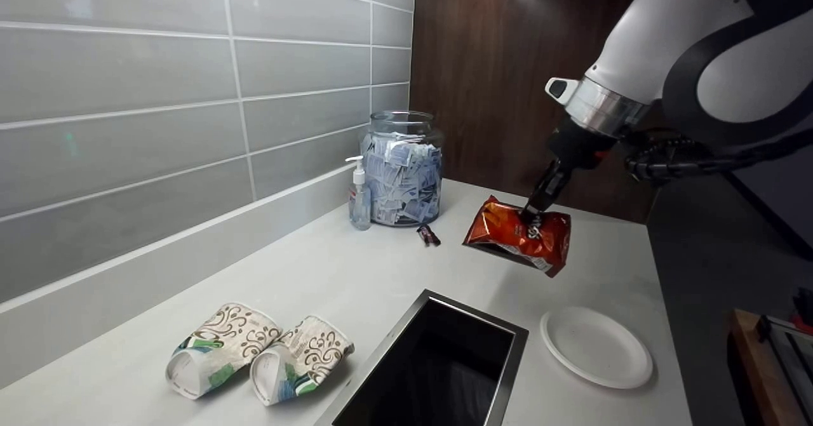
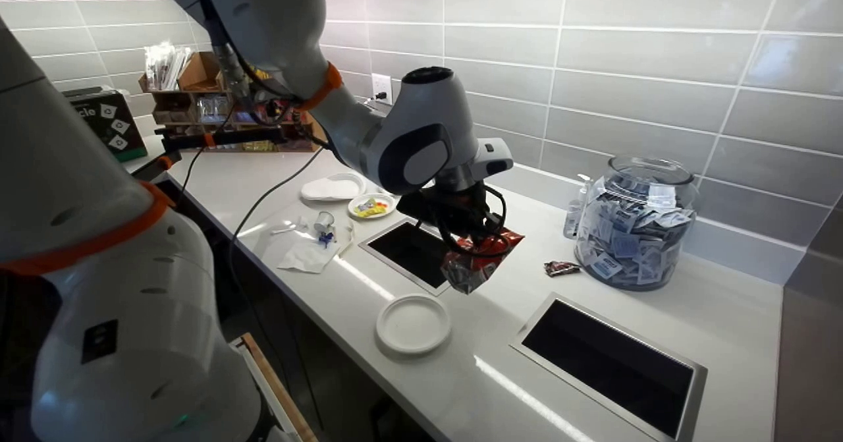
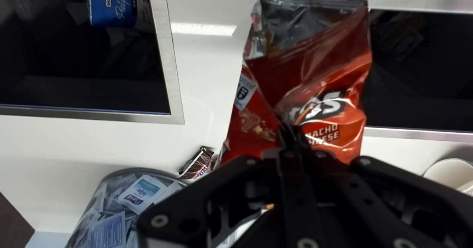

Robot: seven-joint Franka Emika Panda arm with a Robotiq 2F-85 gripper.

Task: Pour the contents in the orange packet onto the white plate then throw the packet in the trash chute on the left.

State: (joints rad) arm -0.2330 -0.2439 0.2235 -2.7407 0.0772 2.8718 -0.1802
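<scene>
In an exterior view, the gripper holds the orange packet in the air above the counter — jaws narrow, pinching the bag from above, the bag tilted and sloping down to the right. The white plate lies flat by the counter's right edge, just beside a dark framed opening. Two patterned paper cups lie on their sides near the left edge; at the far left corner stand a glass jar of sachets and a pump bottle, with a candy bar near them.

In an exterior view, the plate sits near the front edge, and the packet hangs between it and the back edge. A second opening lies toward the near right corner; a wooden shelf stands at the far end.

In the wrist view, the jaws stand close together on the packet near its lettering, its silvery end toward the top and an opening on either side — what is inside I cannot tell.
</scene>
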